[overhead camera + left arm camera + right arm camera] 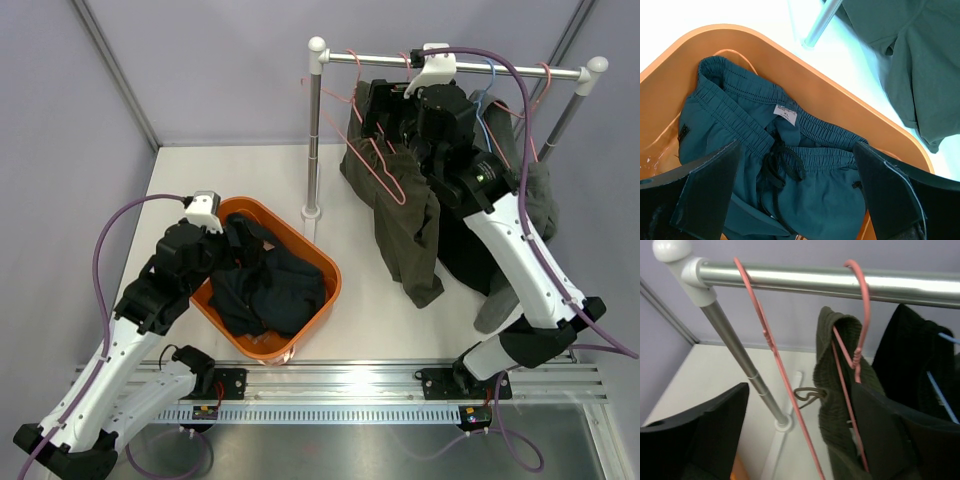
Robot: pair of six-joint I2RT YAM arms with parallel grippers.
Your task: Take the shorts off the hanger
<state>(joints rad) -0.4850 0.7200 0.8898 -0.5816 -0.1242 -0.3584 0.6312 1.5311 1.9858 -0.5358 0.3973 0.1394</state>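
Both grippers wide and empty: one pair of shorts in the basket, the others on the rail.

Your left gripper point(796, 150) hangs over the orange basket point(840, 95), fingers spread. The dark teal shorts point(740, 130) lie directly beneath it, with the waistband and black drawstring point(785, 160) between the fingers. Only writing: a white tag point(785, 112) in the waistband just ahead of the fingers, print too small to read. Your right gripper point(800, 390) is up under the steel rail point(805, 280), fingers apart, nothing between them. The olive shorts point(835, 375) hang on a pink hanger point(860, 315) just by its right finger, and a second pink hanger point(765, 325) is ahead of its left finger. The black shorts point(905, 355) hang beyond the right finger. Surface: white table point(240, 170). Room: pale lilac walls point(200, 70).
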